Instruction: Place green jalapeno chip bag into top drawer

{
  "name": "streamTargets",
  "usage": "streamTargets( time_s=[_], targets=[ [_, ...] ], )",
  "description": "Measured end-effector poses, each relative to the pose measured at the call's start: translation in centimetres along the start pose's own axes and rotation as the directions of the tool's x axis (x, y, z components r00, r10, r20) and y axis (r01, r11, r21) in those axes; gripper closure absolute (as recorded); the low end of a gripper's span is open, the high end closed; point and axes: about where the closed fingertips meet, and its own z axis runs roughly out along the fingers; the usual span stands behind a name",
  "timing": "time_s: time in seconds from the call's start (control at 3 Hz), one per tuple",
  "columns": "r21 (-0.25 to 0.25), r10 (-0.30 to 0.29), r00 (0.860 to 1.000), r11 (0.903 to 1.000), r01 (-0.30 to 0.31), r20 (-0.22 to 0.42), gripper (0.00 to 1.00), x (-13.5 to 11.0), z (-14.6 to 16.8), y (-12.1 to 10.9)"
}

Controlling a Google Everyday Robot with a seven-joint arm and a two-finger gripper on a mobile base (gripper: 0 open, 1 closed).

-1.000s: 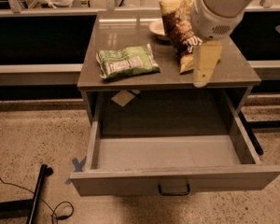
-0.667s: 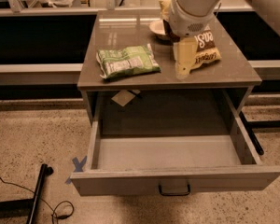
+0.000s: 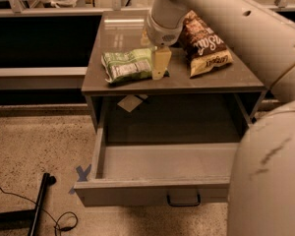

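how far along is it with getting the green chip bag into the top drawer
Done: the wide grey metal top drawer stands pulled open, with no bag in it. In hand: the gripper is at the right end of the small crinkly green and white chip bag, which lies flat on the grey tabletop; no lift shows. Left: grasp it, carry it forward and set it in the drawer.

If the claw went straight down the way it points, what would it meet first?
Probably the right end of the green chip bag, lying on the cabinet top just under the claw; depth is unclear, so it might land beside it.
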Motion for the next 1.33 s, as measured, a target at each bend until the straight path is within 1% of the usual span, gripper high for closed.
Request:
streamTargets(
  time_s=[0.33,0.67,1.0,1.33],
  targets=[
    [-0.039,-0.011,0.999,0.9992,0.013,0.046,0.33,-1.5,3.0,-0.6],
    [-0.059,-0.018,0.997,0.998,0.022,0.07,0.33,-2.3,4.3,-0.3],
    [-0.061,-0.021,0.995,0.9978,0.027,0.094,0.52,-2.5,4.3,0.3],
    [-0.039,-0.032,0.99,0.9985,0.038,0.139,0.75,-2.8,2.7,1.2]
  ],
)
